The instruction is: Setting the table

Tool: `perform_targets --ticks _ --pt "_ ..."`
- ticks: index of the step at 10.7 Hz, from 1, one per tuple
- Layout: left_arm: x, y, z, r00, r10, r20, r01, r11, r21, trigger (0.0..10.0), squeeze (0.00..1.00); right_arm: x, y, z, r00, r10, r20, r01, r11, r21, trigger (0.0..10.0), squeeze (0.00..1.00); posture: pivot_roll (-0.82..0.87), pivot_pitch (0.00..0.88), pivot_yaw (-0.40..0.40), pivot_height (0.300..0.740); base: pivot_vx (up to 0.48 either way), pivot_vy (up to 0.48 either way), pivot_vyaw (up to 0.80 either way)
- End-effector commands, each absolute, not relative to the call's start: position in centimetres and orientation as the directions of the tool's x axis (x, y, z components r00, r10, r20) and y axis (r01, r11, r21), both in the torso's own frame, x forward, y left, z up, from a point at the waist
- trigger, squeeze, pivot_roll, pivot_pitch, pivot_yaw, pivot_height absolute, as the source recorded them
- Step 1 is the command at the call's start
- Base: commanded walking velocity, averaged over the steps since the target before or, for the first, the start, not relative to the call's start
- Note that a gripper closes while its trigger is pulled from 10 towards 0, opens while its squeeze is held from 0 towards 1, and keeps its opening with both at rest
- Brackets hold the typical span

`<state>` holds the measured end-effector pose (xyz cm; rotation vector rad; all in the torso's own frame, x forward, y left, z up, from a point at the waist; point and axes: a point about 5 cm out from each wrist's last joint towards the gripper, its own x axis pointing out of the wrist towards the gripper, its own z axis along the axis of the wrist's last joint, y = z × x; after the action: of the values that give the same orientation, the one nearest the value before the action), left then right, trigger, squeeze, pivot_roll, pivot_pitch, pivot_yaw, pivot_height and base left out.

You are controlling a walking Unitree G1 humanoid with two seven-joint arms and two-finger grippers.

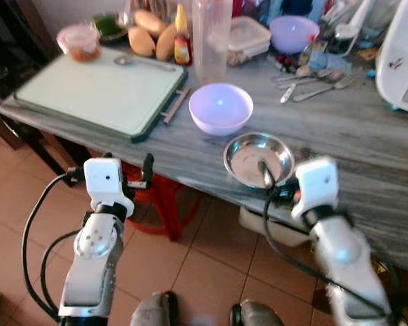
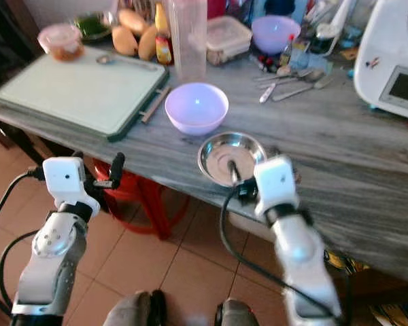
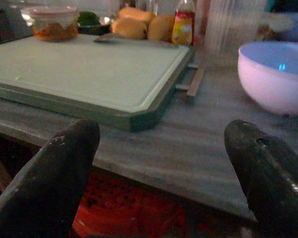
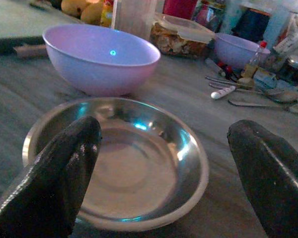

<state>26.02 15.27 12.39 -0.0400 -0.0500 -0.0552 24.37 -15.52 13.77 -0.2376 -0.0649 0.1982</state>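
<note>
I am standing in a home kitchen, looking down at a grey worktop (image 1: 367, 136) crowded with cooking things: a green-edged cutting board (image 1: 102, 92), a lilac bowl (image 1: 221, 107), a steel dish (image 1: 258, 158), loose spoons and forks (image 1: 313, 81), a sauce bottle (image 1: 183, 37), mangoes (image 1: 153, 35) and lidded food tubs (image 1: 248, 37). A white countertop appliance (image 1: 402, 58) is sitting at my right, and terracotta floor tiles (image 1: 211, 272) are showing below.

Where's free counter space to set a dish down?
Bare grey counter lies right of the shallow steel bowl, between the loose cutlery and the front edge. The pale green cutting board is mostly bare. The back row by the tall clear plastic container is crowded.
</note>
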Motion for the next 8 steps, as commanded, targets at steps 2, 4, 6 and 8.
perform_targets --ticks 2,4,6,8 --pt "25.9 15.0 12.4 0.996 -0.048 0.071 0.05 0.998 -0.031 10.0 0.0 25.2 -15.5 13.7 0.993 0.089 0.079 -0.075 0.983 -0.168 10.0 0.0 -0.03 0.02 0.002 0.74 0.0 0.0 0.0" --pt "25.8 15.5 12.3 0.997 -0.002 0.073 0.006 0.999 -0.046 10.0 0.0 25.6 -15.4 13.6 0.995 0.041 0.088 -0.033 0.995 -0.095 10.0 0.0 -0.03 0.039 -0.008 0.74 0.0 0.0 0.0" --pt "25.2 15.5 11.7 0.999 0.004 0.043 -0.001 0.998 -0.057 10.0 0.0 25.5 -16.2 13.4 0.994 0.046 0.094 -0.032 0.989 -0.145 10.0 0.0 -0.03 0.043 -0.001 0.74 -0.264 0.0 0.0" --pt "24.7 15.1 11.0 1.0 0.01 0.013 -0.009 0.996 -0.085 10.0 0.0 25.0 -16.9 13.4 0.988 0.022 0.151 -0.001 0.99 -0.143 10.0 0.0 -0.01 0.045 0.012 0.74 -0.27 0.0 0.0"
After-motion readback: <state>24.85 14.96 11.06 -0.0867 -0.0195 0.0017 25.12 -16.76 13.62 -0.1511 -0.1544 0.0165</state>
